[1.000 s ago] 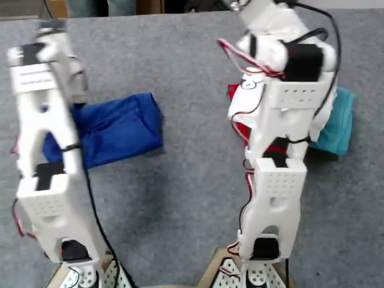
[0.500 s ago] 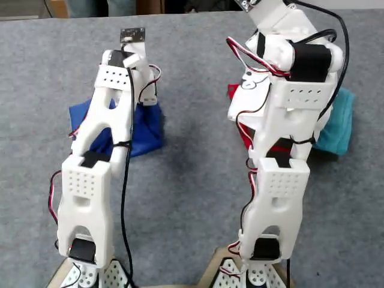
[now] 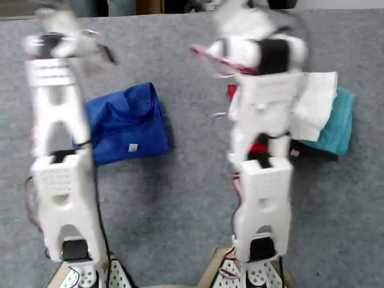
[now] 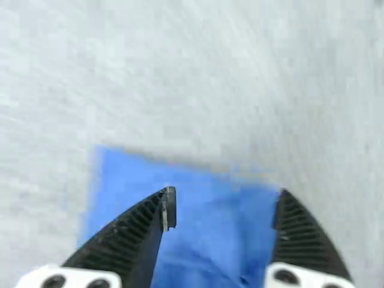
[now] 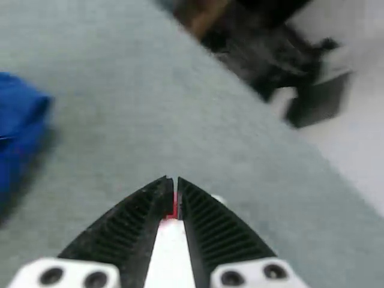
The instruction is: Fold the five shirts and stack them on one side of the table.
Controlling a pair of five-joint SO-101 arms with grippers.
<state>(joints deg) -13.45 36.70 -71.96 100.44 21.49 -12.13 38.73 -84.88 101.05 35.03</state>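
Jaws apart, the left gripper [image 4: 226,201] hovers over the blue shirt [image 3: 126,123], which lies on the grey table [image 3: 192,198]. The right gripper [image 5: 171,183], well clear of the blue shirt, is pressed together with nothing in it. White shirt [image 3: 315,102], teal shirt [image 3: 337,129] and red shirt [image 3: 231,92] sit piled well to the blue shirt's right.

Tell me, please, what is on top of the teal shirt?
A white shirt covers part of the teal shirt; the right arm hides the white shirt's other end, so contact is unclear.
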